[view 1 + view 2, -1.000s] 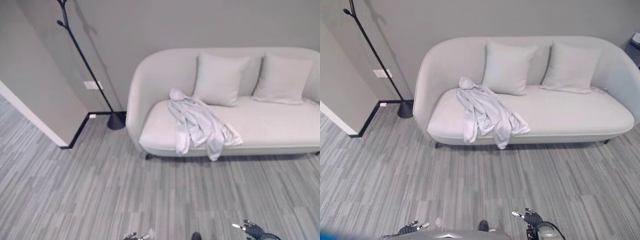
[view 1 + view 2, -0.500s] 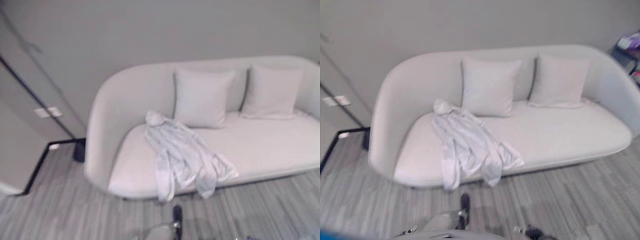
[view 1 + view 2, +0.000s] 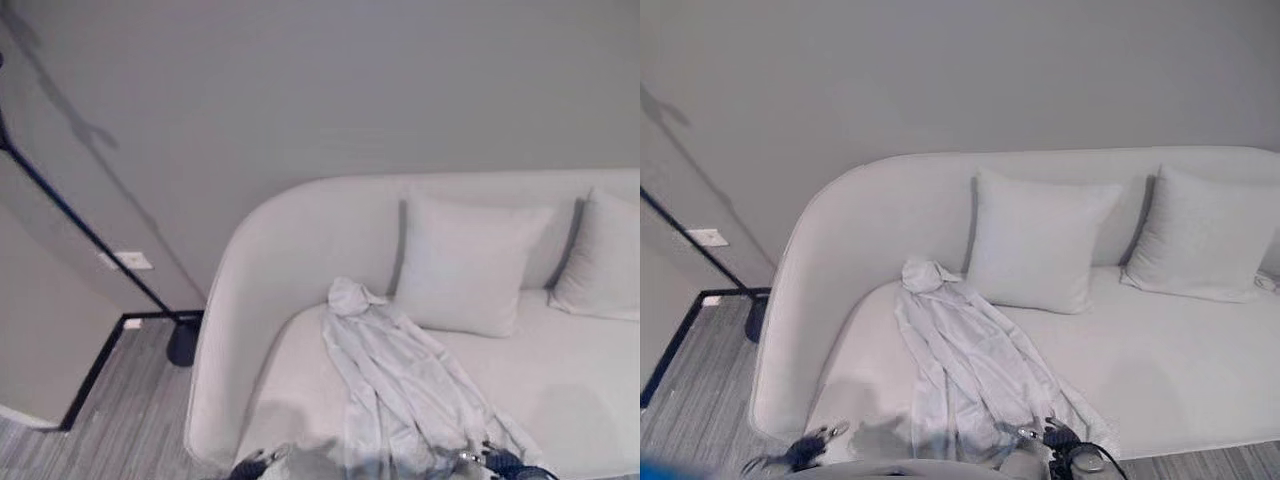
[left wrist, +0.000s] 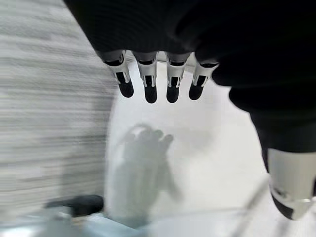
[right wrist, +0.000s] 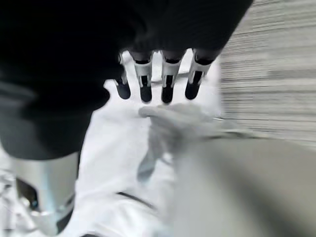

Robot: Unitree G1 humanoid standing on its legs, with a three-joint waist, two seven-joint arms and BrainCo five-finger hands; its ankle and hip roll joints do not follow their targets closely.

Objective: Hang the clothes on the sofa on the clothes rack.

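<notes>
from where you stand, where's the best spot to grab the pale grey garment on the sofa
Probably the bunched hood end of the pale grey crumpled garment, the raised lump beside the nearer square light cushion. It stands proud of the white curved sofa seat, so fingers can close around it, coming down from above and in front. The right hand, open, hovers over the garment's near edge.

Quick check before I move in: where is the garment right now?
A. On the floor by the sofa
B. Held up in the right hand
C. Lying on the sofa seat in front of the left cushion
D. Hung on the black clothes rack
C. The pale garment lies crumpled on the seat of the sofa, just in front of the left cushion; the right hand has straight fingers and holds nothing.
</notes>
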